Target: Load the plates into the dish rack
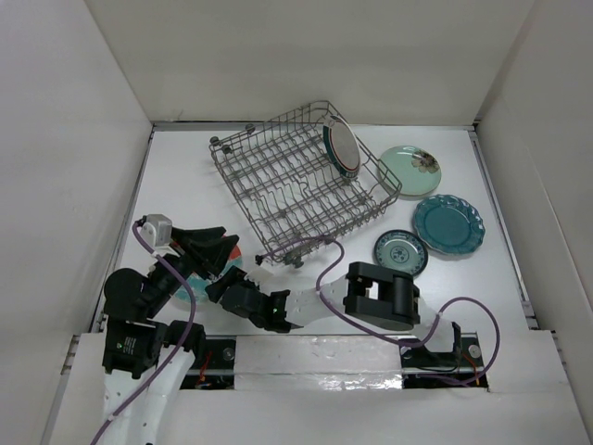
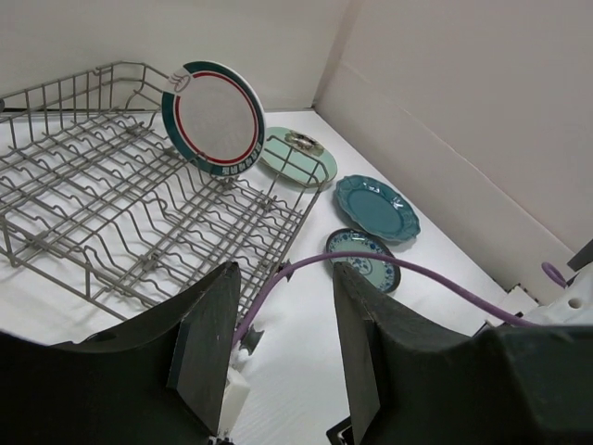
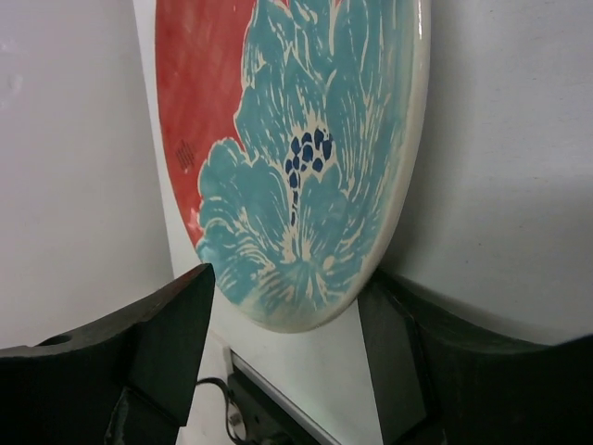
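The grey wire dish rack [image 1: 296, 185] sits mid-table with one teal-rimmed plate [image 1: 341, 148] upright in its tines, which the left wrist view also shows as a white-centred plate [image 2: 213, 116]. Flat on the table to the rack's right lie a mint plate [image 1: 410, 170], a scalloped dark teal plate [image 1: 448, 223] and a ring-pattern plate [image 1: 400, 251]. The red-and-teal floral plate [image 3: 306, 139] is at the near left, mostly hidden under the arms in the top view. My right gripper [image 3: 285, 297] is open, its jaws straddling that plate's rim. My left gripper [image 2: 283, 278] is open and holds nothing.
Both arms crowd the near-left corner, the right arm [image 1: 371, 297] reaching leftward across the table's front. A purple cable [image 2: 417, 273] arcs in front of the left fingers. White walls enclose the table on three sides.
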Robot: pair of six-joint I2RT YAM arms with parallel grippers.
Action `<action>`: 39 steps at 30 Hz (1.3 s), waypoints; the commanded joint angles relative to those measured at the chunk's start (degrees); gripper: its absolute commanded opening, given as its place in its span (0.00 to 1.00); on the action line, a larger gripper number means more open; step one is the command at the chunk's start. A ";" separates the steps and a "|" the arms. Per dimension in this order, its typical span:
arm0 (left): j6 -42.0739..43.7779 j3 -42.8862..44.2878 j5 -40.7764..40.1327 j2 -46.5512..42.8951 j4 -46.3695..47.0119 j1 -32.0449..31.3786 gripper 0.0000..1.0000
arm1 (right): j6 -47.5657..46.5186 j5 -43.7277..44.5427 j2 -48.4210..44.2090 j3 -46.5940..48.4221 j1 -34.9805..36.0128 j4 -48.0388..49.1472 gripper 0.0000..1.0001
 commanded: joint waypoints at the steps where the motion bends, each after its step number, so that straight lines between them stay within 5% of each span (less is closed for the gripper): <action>1: -0.42 -0.04 0.74 -1.01 2.02 -0.18 0.41 | 6.83 3.80 3.15 1.87 0.50 -4.41 0.65; 6: -0.68 -0.04 0.74 -2.06 1.85 -0.18 0.41 | 11.31 4.68 6.50 2.92 -0.81 -3.79 0.59; 13: -0.59 0.31 0.74 -2.68 1.58 -0.18 0.39 | 11.33 3.27 7.64 2.40 -1.34 -1.43 0.07; 15: -0.59 0.31 0.74 -2.77 1.50 -0.18 0.39 | 8.26 3.97 6.94 2.57 -0.82 -0.89 0.01; 23: -0.59 0.31 0.74 -2.86 1.41 -0.18 0.39 | -13.61 14.60 0.44 6.88 1.12 -2.82 0.00; 29: -0.50 0.13 0.74 -2.94 1.23 -0.18 0.38 | -32.22 19.00 -7.81 4.69 1.12 7.18 0.00; 34: -0.42 0.31 0.74 -2.68 1.32 -0.18 0.40 | -37.63 8.05 -16.16 -1.90 -4.58 20.27 0.00; 39: -0.24 1.36 0.74 -2.94 1.49 -0.18 0.46 | -39.13 -0.40 -23.64 -3.84 -10.91 20.90 0.00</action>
